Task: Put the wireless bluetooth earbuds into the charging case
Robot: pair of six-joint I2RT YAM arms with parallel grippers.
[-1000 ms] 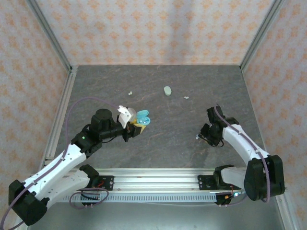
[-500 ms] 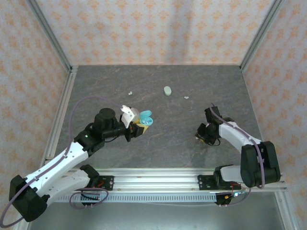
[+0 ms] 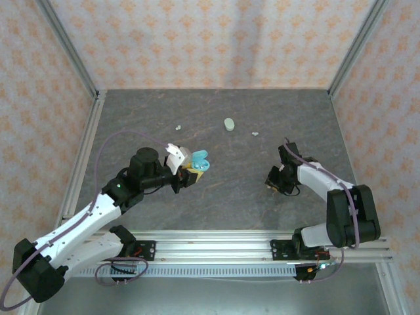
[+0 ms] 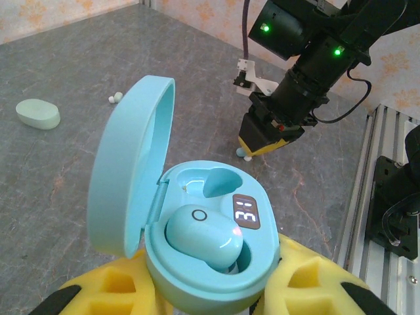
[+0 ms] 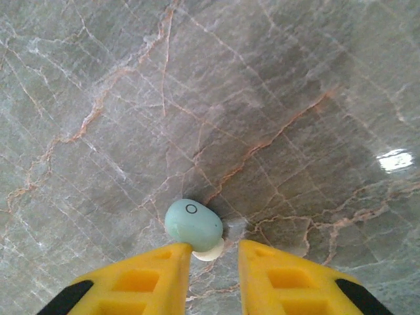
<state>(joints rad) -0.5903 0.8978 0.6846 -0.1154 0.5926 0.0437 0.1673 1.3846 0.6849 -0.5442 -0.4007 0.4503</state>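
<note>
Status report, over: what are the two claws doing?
Left gripper shut on blue case, lid open, one earbud seated. Right gripper partly open at loose earbud on table. Nothing blocking.

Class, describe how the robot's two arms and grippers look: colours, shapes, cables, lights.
The left arm and right arm are white with black joints. A purple cable loops along each. The left gripper and right gripper have yellow fingers with square hollows. Green lights glow on the right arm.

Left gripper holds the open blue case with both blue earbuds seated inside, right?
Not quite: the left gripper holds the open blue case with just one blue earbud seated; the other slot is empty, per the left wrist view.
</note>
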